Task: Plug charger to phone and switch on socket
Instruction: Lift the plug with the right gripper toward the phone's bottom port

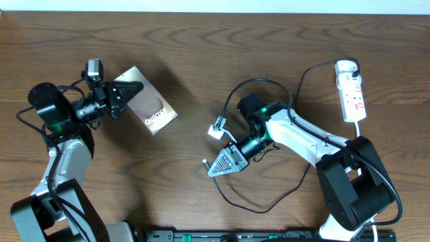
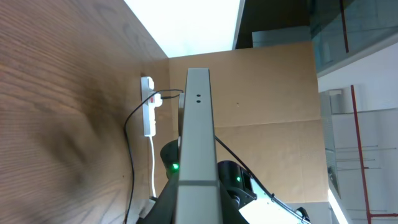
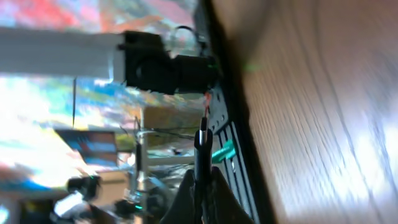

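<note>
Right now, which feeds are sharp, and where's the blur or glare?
Overhead: sharp, even light, soft sheen on the phone. Left wrist: phone's edge crisp, top blown out white. Right wrist: smeared by blur, the charger tip only a dark streak.

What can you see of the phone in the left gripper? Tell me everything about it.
The phone is a flat rectangular slab, shiny brown-grey, with white Galaxy lettering on its face. The left gripper is clamped on one end; the rest juts diagonally out over the wooden table. It looks lifted off the wood, though I cannot be sure. The left wrist view shows it edge-on: a pale grey rim with two small dark holes. The charger is not plugged into it.
</note>
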